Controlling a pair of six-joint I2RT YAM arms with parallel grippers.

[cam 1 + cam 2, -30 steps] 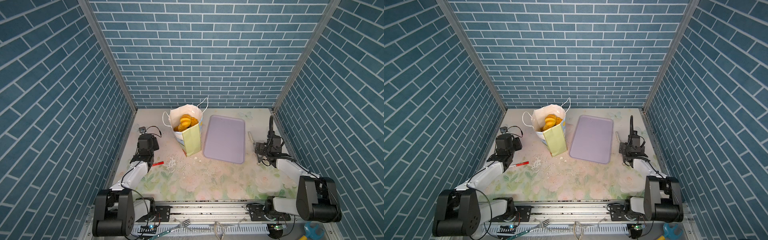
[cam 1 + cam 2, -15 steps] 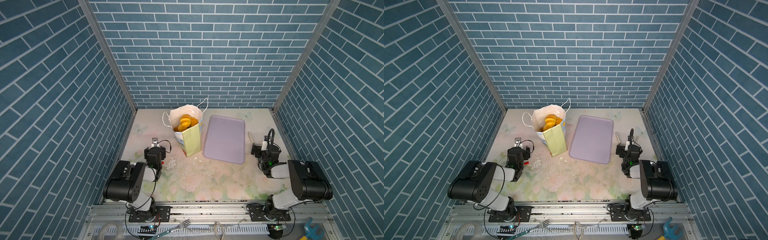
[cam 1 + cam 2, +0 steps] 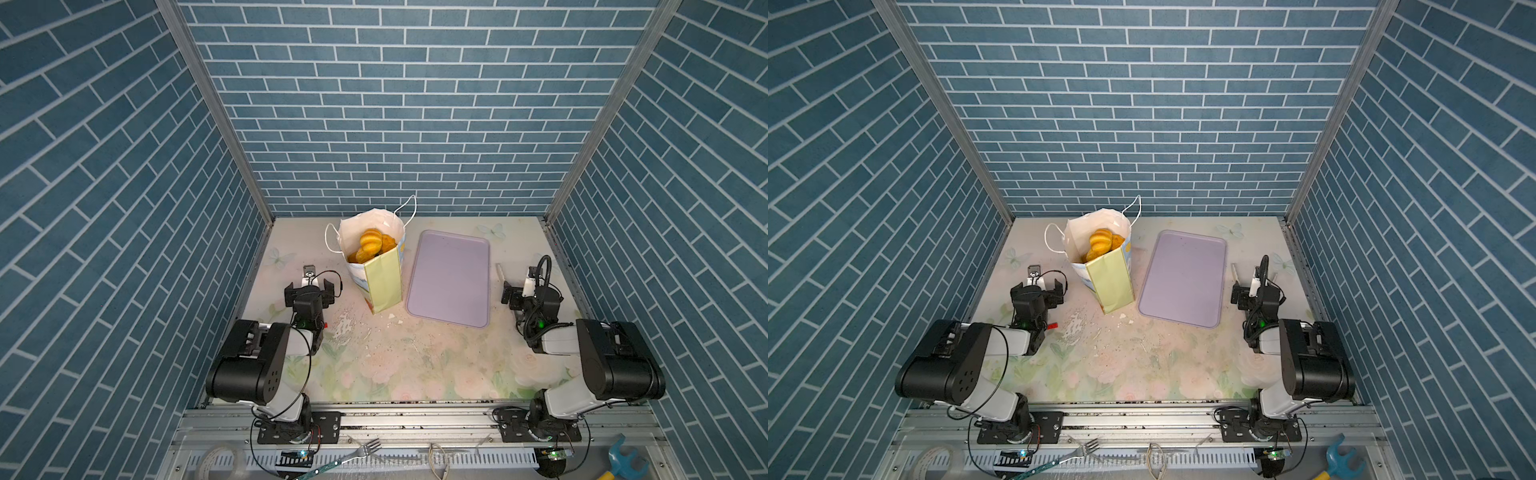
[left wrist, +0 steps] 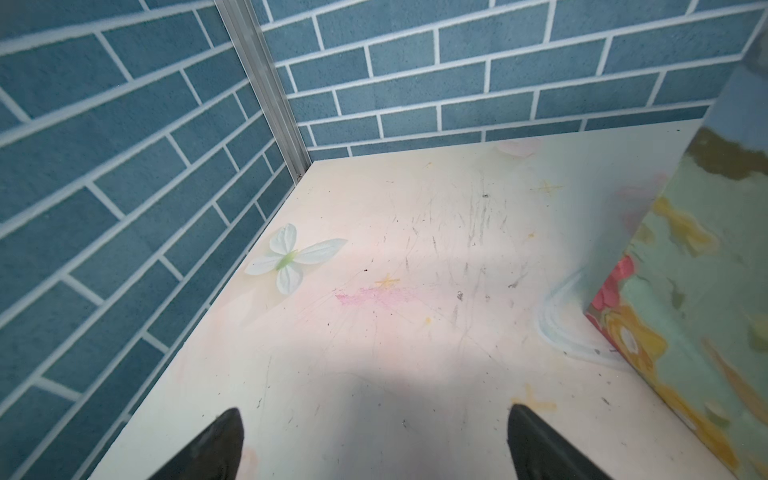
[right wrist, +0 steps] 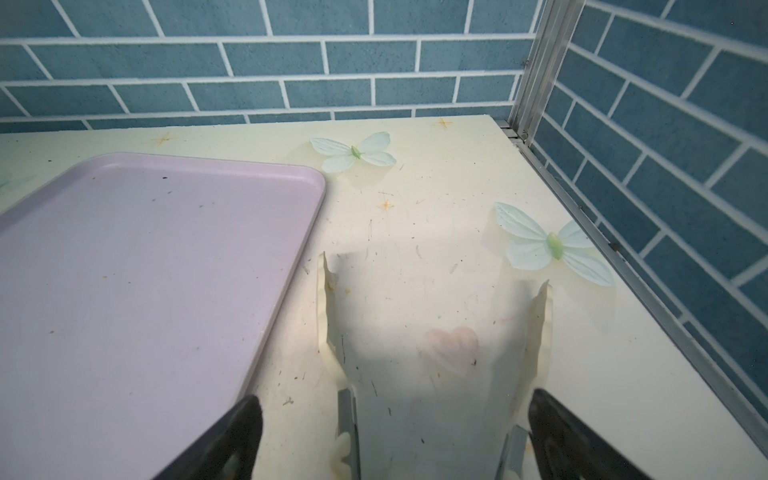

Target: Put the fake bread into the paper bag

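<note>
You look finished: the fake bread point(image 3: 371, 245) sits piled inside the upright paper bag point(image 3: 384, 282), the lilac tray point(image 3: 449, 278) beside it holds nothing, and your left gripper point(image 4: 374, 411) and right gripper point(image 5: 434, 291) both stand wide apart and empty.

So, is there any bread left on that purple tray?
No, the tray is bare, and the only bread in sight sits inside the bag.

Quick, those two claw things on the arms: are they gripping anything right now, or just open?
Left gripper: open, holding nothing.
Right gripper: open, holding nothing.
</note>
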